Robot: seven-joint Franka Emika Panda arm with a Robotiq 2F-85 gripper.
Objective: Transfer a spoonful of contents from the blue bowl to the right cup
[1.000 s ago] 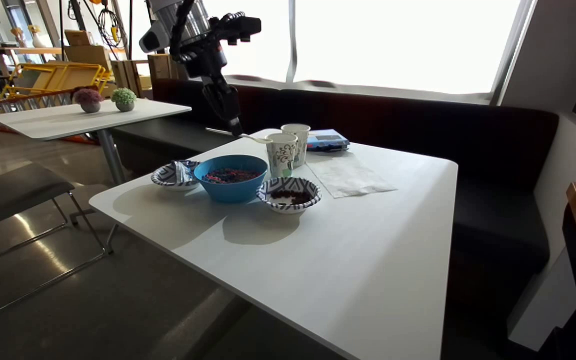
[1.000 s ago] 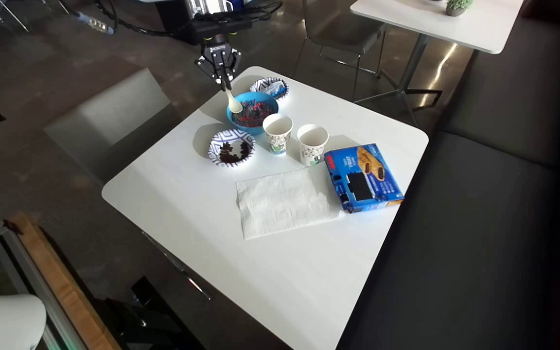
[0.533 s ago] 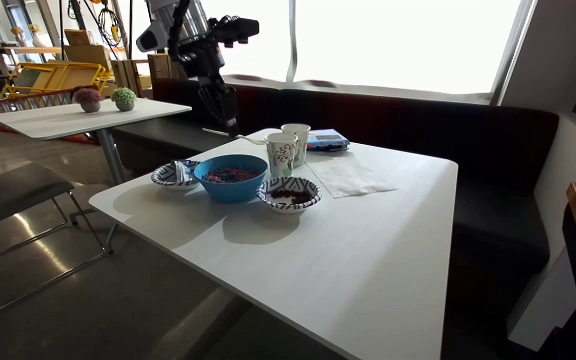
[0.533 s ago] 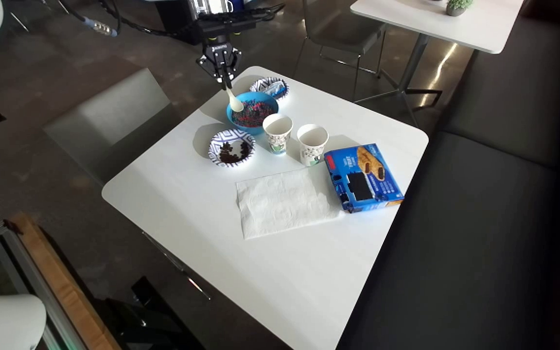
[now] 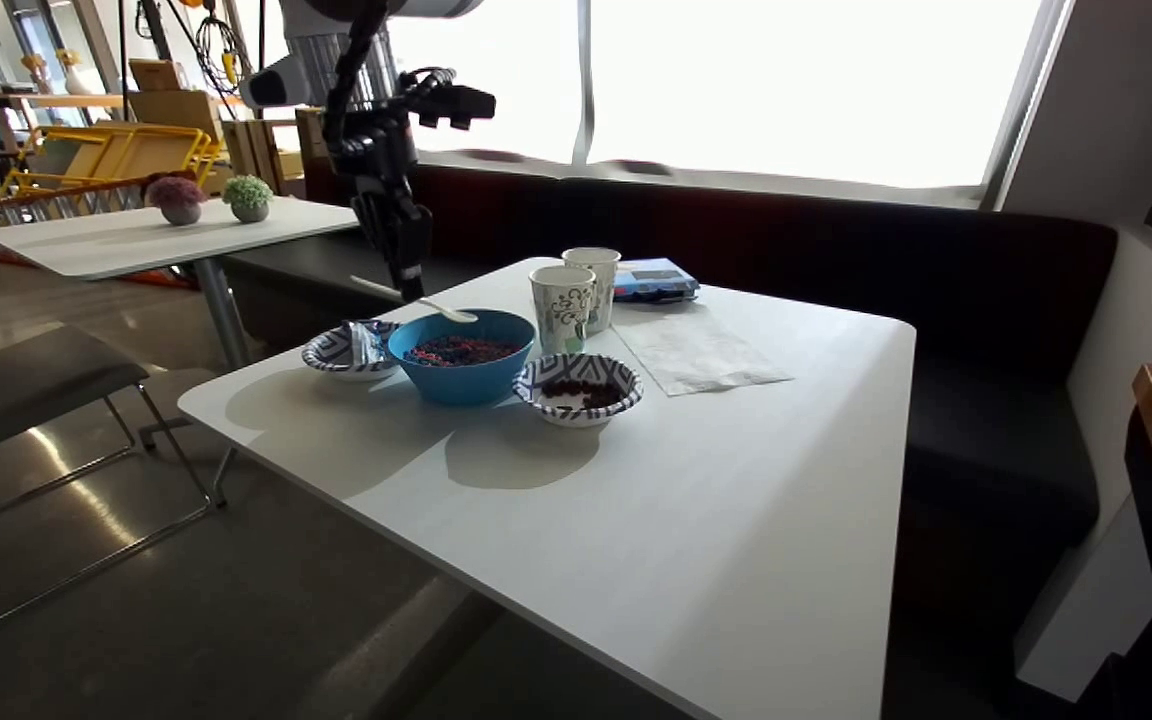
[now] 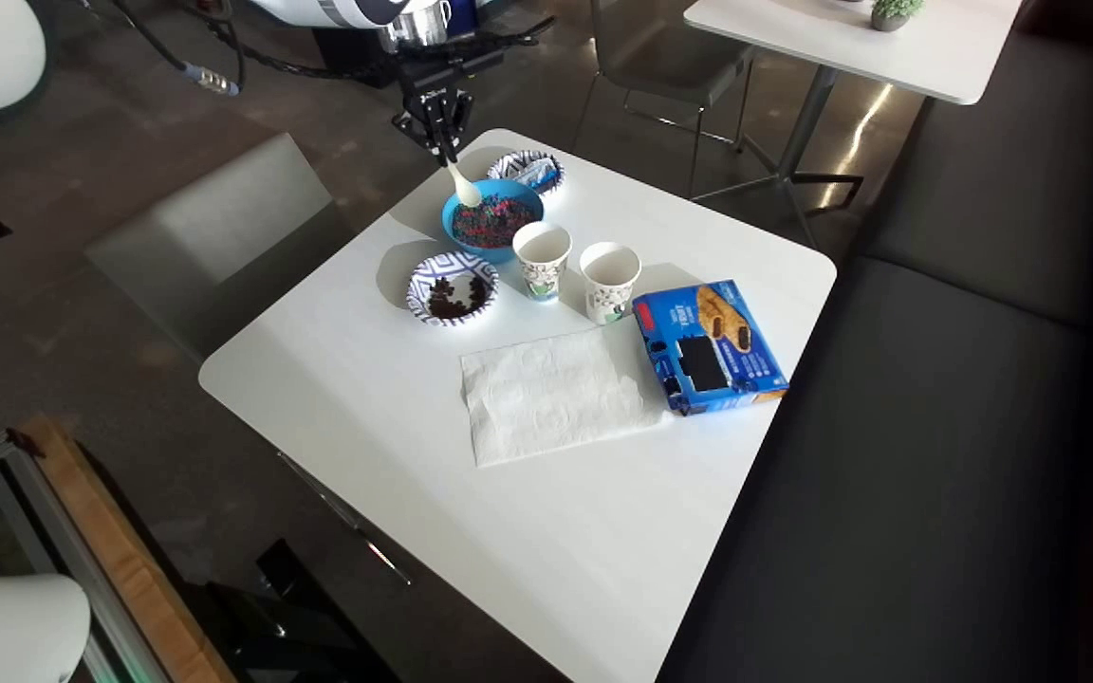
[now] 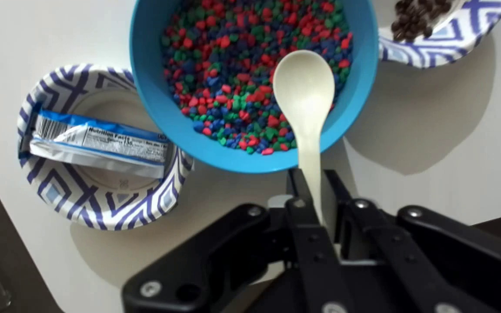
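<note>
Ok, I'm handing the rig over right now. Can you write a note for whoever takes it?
Gripper: shut on the handle of the cream spoon, its head empty above the blue bowl.
Things: the blue bowl holds red, green and blue bits; a patterned paper cup stands beside it, a second cup just beyond, both upright.
Done: spoon gripped; nothing on it yet.
Left: scoop, carry over, tip into the cup meant as right; confirm which that is. Their bottoms aren't visible.

bowl (image 7: 233,161): blue | bits (image 7: 233,87): red, green, blue | spoon (image 7: 305,87): cream | gripper (image 7: 313,182): black | dishes (image 7: 102,213): white, purple-blue geometric pattern | wrapper (image 7: 102,143): blue, white | cups (image 5: 561,310): white, show dark scrolls, green | box (image 6: 736,360): blue
</note>
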